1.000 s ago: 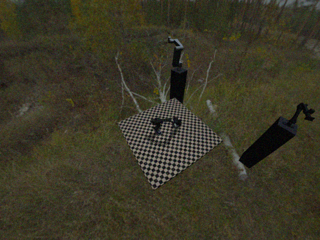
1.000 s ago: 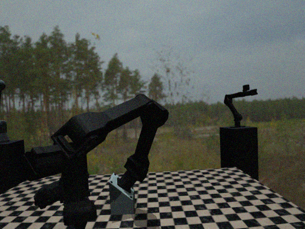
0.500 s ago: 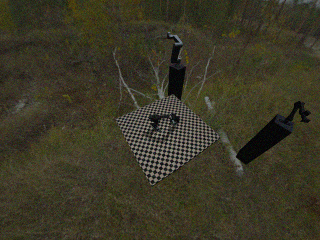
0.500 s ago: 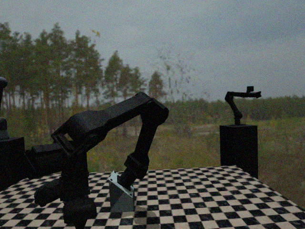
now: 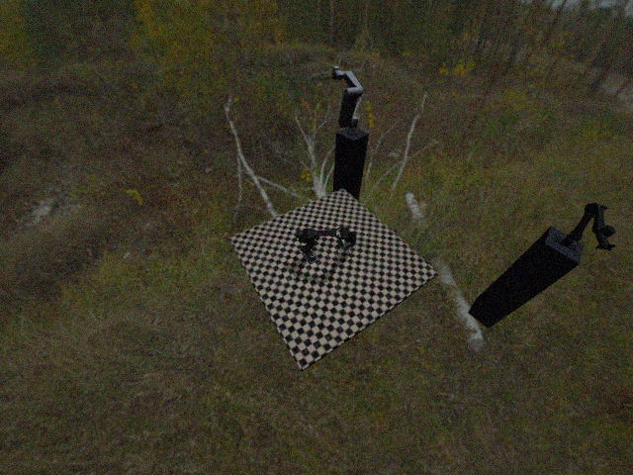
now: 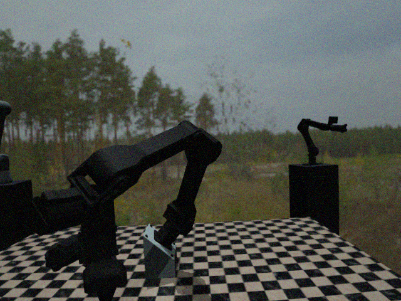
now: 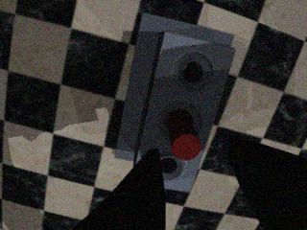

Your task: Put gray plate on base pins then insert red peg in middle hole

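Standing on grass (image 5: 153, 357), checkered board (image 5: 357, 301) bears gray plate (image 7: 160, 90).

There is one gray plate (image 7: 168, 92), one red peg (image 7: 186, 146), one checkered tabletop (image 5: 357, 286), three robot arms (image 5: 326, 236) and two tall black blocks (image 5: 526, 276) with arms on top.

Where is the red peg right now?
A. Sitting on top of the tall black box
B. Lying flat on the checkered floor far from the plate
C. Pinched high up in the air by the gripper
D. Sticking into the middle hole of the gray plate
D: in the wrist view the red peg stands in the middle hole of the gray plate, with the gripper opened around it.
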Tool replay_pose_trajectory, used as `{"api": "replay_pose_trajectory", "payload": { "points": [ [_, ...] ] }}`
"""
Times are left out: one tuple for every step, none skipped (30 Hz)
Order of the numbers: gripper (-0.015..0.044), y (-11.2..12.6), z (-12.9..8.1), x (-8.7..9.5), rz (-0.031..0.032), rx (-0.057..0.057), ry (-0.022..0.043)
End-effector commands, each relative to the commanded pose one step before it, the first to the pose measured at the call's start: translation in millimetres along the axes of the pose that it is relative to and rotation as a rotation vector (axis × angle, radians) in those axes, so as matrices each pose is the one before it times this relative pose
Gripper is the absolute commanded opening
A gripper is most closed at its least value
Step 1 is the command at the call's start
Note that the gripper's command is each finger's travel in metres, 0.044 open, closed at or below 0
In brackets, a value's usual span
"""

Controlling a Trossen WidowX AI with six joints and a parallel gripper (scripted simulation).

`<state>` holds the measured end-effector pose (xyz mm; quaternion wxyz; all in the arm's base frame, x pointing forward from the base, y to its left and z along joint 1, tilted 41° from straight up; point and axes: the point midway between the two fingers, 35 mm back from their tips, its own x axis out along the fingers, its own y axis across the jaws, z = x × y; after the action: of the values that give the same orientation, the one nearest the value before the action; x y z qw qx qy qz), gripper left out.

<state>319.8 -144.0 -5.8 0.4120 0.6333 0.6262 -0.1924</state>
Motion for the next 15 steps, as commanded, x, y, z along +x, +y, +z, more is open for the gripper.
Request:
{"api": "replay_pose_trajectory", "payload": {
  "points": [
    [0.015, -0.06, 0.01, -0.03, -0.00048, 0.0, -0.00011],
    [0.015, 0.0, 0.0, 0.0, 0.0, 0.0, 0.0],
    [0.015, 0.0, 0.0, 0.0, 0.0, 0.0, 0.0],
    [0.015, 0.0, 0.0, 0.0, 0.0, 0.0, 0.0],
    [0.015, 0.0, 0.0, 0.0, 0.0, 0.0, 0.0],
    [0.015, 0.0, 0.0, 0.0, 0.0, 0.0, 0.0],
    [0.015, 0.01, 0.01, -0.17, -0.00015, 0.0003, 0.00018],
    [0.015, 0.01, 0.01, -0.29, -0.00026, 0.0005, 0.00032],
    [0.015, 0.03, 0.03, -0.44, -0.00039, 0.0007, 0.00048],
    [0.015, 0.06, 0.05, -0.52, -0.00044, 0.0008, 0.00054],
    [0.015, 0.08, 0.06, -0.57, -0.00043, 0.0008, 0.00052],
    [0.015, 0.1, 0.03, -0.72, -0.00046, 0.0008, 0.00056],
    [0.015, 0.11, -0.02, -0.78, -0.0004, 0.0007, 0.00049],
    [0.015, 0.16, -0.06, -1.0, -0.0004, 0.0007, 0.00047],
    [0.015, 0.21, -0.07, -1.03, -0.00029, 0.0005, 0.00033]
  ]
}}
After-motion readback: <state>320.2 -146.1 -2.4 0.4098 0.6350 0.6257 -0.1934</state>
